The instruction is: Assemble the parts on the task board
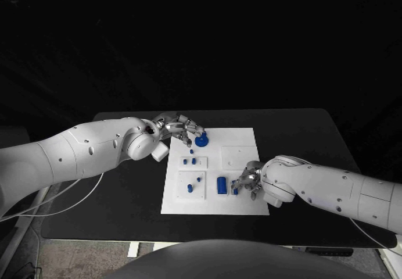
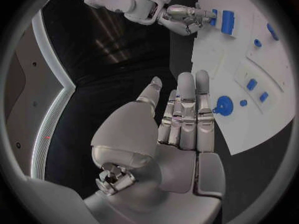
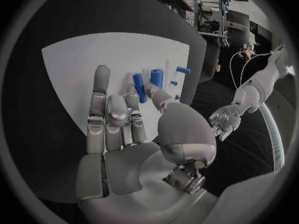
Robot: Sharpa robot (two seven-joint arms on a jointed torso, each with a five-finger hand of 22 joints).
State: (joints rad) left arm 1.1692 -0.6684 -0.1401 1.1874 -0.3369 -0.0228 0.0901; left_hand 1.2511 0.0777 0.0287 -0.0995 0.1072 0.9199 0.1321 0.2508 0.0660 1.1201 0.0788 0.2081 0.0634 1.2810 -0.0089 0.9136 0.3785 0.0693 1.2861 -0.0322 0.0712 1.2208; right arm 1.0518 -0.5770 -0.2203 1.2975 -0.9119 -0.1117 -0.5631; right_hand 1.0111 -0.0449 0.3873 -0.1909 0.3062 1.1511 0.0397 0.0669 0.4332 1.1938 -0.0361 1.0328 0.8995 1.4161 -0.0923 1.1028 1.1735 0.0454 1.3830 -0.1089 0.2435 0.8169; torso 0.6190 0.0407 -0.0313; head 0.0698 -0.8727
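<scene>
Daylight-white and flat, the rectangular task board (image 1: 237, 204) lies in the middle of the black table (image 1: 310, 125). Small blue plastic parts sit on it: a round blue knob (image 1: 202, 140) near its far left corner, a short blue cylinder (image 1: 222, 185) near its centre, and a slim blue pin (image 1: 191, 188) to the left of that. The left hand (image 1: 181, 130) hovers beside the knob, fingers straight and apart, holding nothing. The right hand (image 1: 248, 179) hovers just beside the cylinder, fingers loosely spread, gripping nothing.
</scene>
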